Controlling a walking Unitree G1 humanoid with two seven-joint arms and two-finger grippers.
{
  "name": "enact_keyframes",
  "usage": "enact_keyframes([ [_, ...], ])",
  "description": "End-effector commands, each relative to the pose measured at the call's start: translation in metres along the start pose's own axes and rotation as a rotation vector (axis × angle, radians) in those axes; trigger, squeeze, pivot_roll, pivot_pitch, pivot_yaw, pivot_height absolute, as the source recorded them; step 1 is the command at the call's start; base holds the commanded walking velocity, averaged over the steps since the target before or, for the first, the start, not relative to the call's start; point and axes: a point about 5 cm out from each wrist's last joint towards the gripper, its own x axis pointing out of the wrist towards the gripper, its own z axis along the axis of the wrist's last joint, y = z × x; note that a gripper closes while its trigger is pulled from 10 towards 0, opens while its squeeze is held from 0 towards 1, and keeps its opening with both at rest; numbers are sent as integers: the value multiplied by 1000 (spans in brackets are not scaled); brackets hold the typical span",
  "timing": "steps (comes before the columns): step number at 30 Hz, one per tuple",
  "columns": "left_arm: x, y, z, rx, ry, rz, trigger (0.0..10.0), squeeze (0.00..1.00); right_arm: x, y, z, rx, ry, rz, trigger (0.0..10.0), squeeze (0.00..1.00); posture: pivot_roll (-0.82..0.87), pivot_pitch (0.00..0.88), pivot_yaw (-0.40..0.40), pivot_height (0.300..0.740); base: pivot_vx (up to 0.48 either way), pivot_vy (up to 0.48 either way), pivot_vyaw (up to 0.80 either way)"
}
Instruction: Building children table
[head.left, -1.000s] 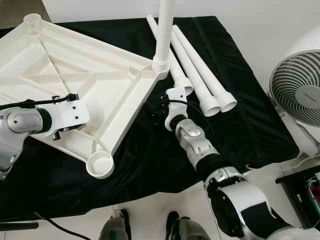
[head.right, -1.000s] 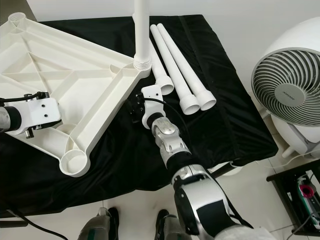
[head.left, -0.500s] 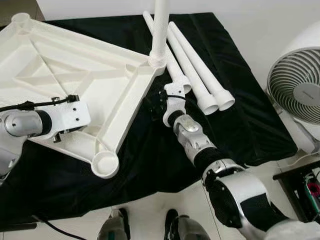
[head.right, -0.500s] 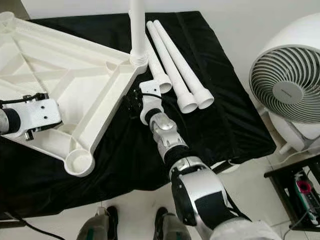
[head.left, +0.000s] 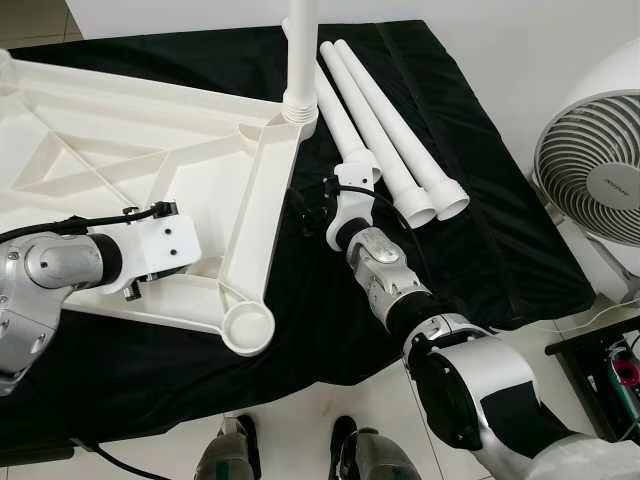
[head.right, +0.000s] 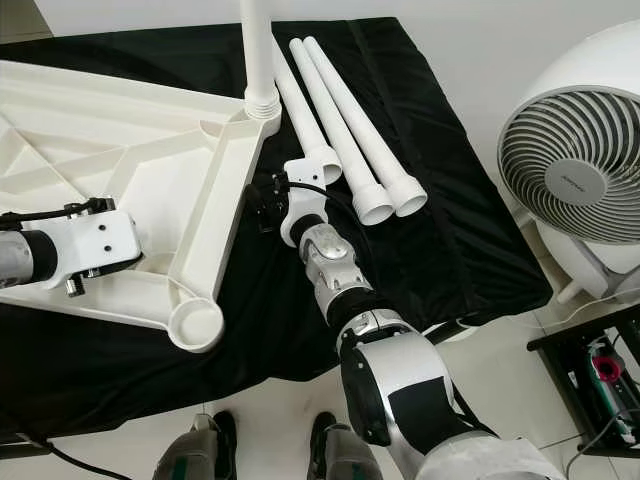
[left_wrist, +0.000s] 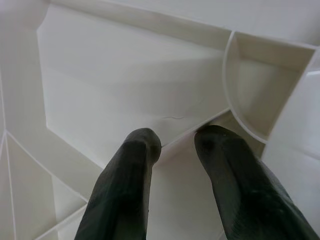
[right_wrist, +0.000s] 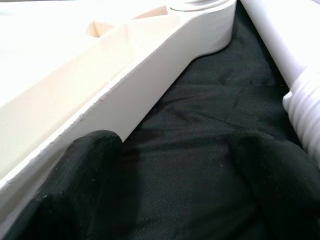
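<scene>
The white plastic tabletop (head.left: 120, 170) lies upside down on a black cloth (head.left: 480, 250). One white leg (head.left: 299, 50) stands upright in its right corner socket. The near corner socket (head.left: 248, 328) is open. Three loose legs (head.left: 385, 135) lie side by side on the cloth to the right. My left gripper (left_wrist: 177, 137) is open across a rib of the tabletop near a curved socket wall; its white wrist (head.left: 160, 245) sits over the near edge. My right gripper (right_wrist: 175, 150) is open low over the cloth, beside the tabletop's right edge (right_wrist: 150, 85), just short of the nearest loose leg.
A white fan (head.left: 590, 185) stands on the floor to the right of the table. A dark stand (head.left: 610, 370) is at the lower right. The cloth's front edge (head.left: 330, 375) drops to the floor by my feet (head.left: 300, 455).
The tabletop has turned counterclockwise on the cloth: its near corner swung right and the upright leg shifted left. My left gripper moved right with it. The right gripper edged slightly forward.
</scene>
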Motion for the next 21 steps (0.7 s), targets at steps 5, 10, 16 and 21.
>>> enact_keyframes([
  [5, 28, -62, 52, 12, -272, -444, 10000, 0, 10, 66, 5, 6, -20, 317, 10000, 0, 150, 302, -66, 740, 0, 0, 0],
  [10, 29, -61, 56, 7, -280, -436, 10000, 0, 11, 71, 5, 21, -19, 343, 10000, 0, 151, 302, -64, 740, 0, 0, 0],
  [16, 29, -58, 59, 8, -284, -427, 10000, 0, 11, 76, 6, 19, -22, 378, 10000, 0, 151, 301, -63, 740, 0, 0, 0],
  [21, 32, -46, 33, 24, -150, -357, 10000, 0, 10, 63, 6, 5, -43, 294, 10000, 0, 153, 295, -69, 740, 0, 0, 0],
])
